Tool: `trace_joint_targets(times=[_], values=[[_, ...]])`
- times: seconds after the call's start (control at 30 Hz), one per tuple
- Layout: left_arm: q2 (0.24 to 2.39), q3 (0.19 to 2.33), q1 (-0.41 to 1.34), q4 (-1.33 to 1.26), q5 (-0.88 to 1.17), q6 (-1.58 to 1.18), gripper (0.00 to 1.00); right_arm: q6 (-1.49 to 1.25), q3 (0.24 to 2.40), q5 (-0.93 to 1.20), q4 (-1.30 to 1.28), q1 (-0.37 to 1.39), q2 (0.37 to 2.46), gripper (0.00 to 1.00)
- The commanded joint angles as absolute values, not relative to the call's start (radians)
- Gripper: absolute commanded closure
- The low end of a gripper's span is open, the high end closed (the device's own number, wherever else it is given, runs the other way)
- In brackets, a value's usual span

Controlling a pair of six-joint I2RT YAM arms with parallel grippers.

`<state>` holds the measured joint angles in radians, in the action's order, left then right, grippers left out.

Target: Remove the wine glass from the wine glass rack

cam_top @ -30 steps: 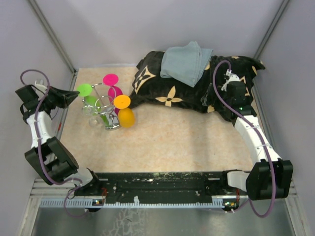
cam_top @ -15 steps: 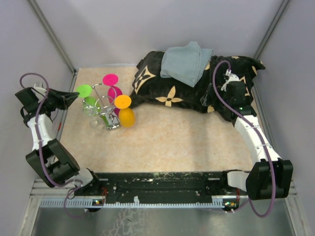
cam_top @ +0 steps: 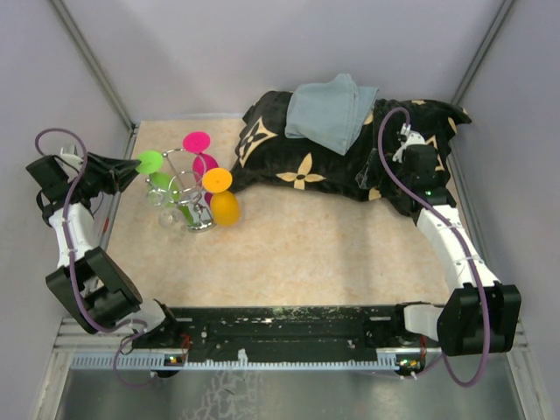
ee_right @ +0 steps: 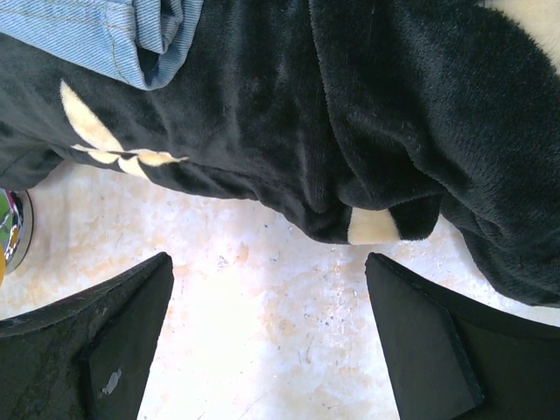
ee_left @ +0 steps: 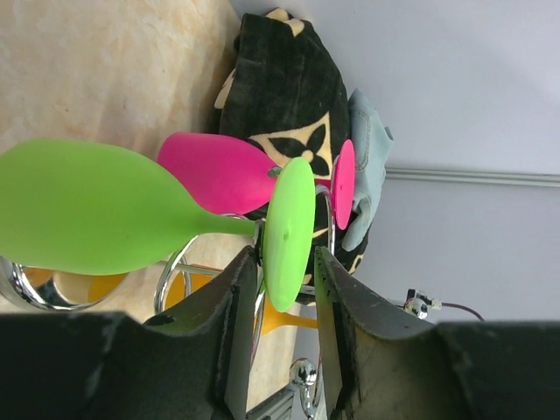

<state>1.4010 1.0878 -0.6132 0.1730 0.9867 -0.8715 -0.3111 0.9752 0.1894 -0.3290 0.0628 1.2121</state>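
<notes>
- At the far left of the table [cam_top: 306, 249] stands the wine glass rack [cam_top: 194, 203], a shiny chrome wire stand with curled loops around a ring and a round mirror-like base.
- Three coloured glasses are on it: a green wine glass [cam_top: 156, 171] on its left side, a pink glass [cam_top: 199, 147] on the far side, and an orange glass [cam_top: 222, 199] on the right.
- The green wine glass is tilted, its flat round foot pointing left toward me and its bowl lying in toward the rack's middle.
- My left gripper [cam_top: 131, 166] is at that foot. In the left wrist view the green disc is edge-on between my two fingers [ee_left: 238, 315], which are apart, one on each side of it.
- There the disc's rim comes very close to both fingers, and I cannot tell whether either one touches it.
- Behind the foot the chrome wire [ee_left: 171, 262] curves under the green bowl, with the pink bowl beyond it.
- My right gripper [ee_right: 269, 262] is over bare table on the right, its fingers spread wide with nothing between them, just beside a black blanket with cream flowers [cam_top: 315, 171].
- A blue-grey cloth [cam_top: 331, 112] lies on top of that blanket, well apart from the rack.
</notes>
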Motion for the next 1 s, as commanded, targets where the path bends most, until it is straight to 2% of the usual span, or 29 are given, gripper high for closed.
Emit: trace_joint_targets(times=[0.0,0.27,0.53,0.73,0.97], values=[[1.376,1.093,-0.616,0.15,1.023,-0.872,0.64,-0.311,0.988,0.202,-0.283,0.059,1.199,0.09],[1.364,1.084,-0.62,0.166,1.016,-0.856,0.66,-0.313,0.986,0.203,-0.287,0.058,1.192,0.09],[1.356,1.073,-0.641,0.173,1.013,-0.846,0.64,-0.313,0.979,0.202,-0.288,0.058,1.183,0.09],[1.352,1.066,-0.649,0.177,1.024,-0.846,0.71,-0.314,0.98,0.207,-0.287,0.058,1.183,0.09],[1.354,1.063,-0.653,0.181,1.043,-0.846,0.85,-0.314,0.976,0.209,-0.284,0.058,1.181,0.09]])
